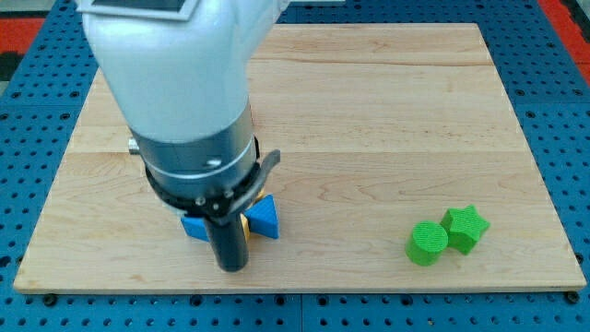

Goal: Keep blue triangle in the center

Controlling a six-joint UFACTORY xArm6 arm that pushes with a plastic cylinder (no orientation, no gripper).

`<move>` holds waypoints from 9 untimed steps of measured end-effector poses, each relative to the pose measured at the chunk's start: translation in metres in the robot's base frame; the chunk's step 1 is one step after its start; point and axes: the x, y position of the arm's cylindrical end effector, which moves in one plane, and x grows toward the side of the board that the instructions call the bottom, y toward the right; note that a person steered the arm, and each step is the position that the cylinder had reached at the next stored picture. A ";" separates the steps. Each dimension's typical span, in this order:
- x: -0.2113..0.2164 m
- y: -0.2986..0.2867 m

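A blue triangle (265, 218) lies on the wooden board (369, 138) near the view's bottom, left of the middle. My tip (230, 266) is just to its lower left, close to it; whether they touch cannot be told. A second blue block (194, 226) shows just left of the rod, partly hidden by the arm. A small yellow block (245, 227) peeks out between the rod and the blue triangle. The arm's large white and dark body (189, 101) covers the board's left part.
A green cylinder (427, 243) and a green star (464, 228) sit side by side at the view's bottom right. The board lies on a blue perforated table (562, 111).
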 end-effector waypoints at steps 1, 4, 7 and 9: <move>-0.011 0.000; -0.043 0.060; -0.158 0.086; -0.245 0.054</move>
